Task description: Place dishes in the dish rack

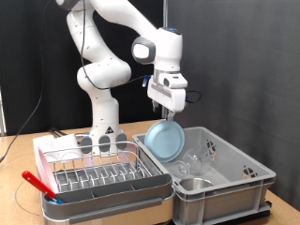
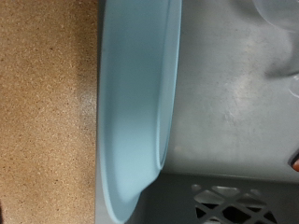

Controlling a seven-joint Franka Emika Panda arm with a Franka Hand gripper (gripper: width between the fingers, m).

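Plate [image 2: 140, 103] cropped in wrist view; clear glass pieces [image 1: 199, 159] indistinct.

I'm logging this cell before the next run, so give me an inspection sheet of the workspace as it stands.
Surface: brown cork-like tabletop.
Job's things: light-blue plate leans tilted at the grey bin's rim; steel bowl and glass pieces in the bin; dish rack holds a pink plate.
Clutter: red utensil in the rack's cutlery holder.
Grippers: gripper above the bin, open.
Cables: black cable at the exterior view's left.
Surroundings: dark curtain.
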